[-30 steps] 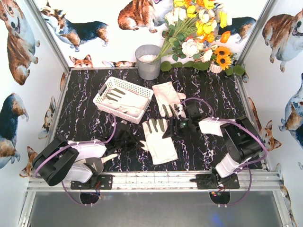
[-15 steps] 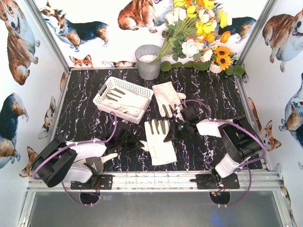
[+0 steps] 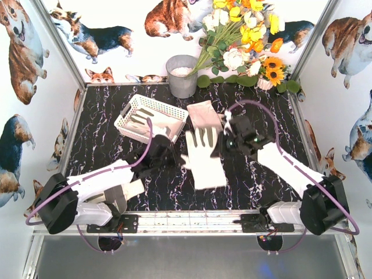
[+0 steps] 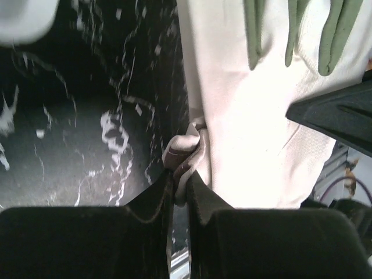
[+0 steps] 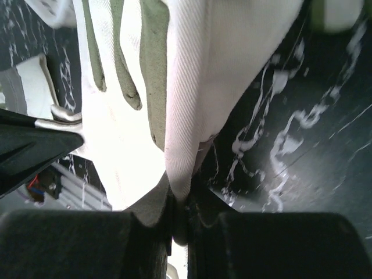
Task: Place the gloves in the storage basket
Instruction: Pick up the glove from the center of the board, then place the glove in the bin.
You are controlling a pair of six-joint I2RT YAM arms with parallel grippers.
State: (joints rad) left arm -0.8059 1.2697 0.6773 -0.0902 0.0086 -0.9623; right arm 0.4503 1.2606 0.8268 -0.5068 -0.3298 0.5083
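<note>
Looks like the carry step is what's in hand here. One glove (image 3: 206,165) is pinched from both sides. Its left edge is clamped in the left gripper (image 3: 178,158), and its right edge, up by the fingers, is clamped in the right gripper (image 3: 222,143). Both sets of jaws are shut on fabric. In the left wrist view a small fold of cream cloth is squeezed between the pads, and in the right wrist view the glove's edge is nipped the same way, with the grey finger patches just beyond. The glove seems to be stretched between the two and lifted off the table (image 3: 104,139), though how high can't be told.

The storage basket (image 3: 160,104) is set to the far left of the held glove, near but apparently not touching. At least one glove (image 3: 145,121) is already laid in it. A second loose glove (image 3: 203,110) is left on the table just beyond the held one, partly covered by it from above.

Next move, as a guess: both grippers would need to be swung together to the left and a bit farther away, with their spacing held so the cloth isn't tugged out of either pinch. Once the glove is over the basket's opening, both pinches can be let go. The basket's near right rim should be cleared, since a drooping cuff could get snagged there.
</note>
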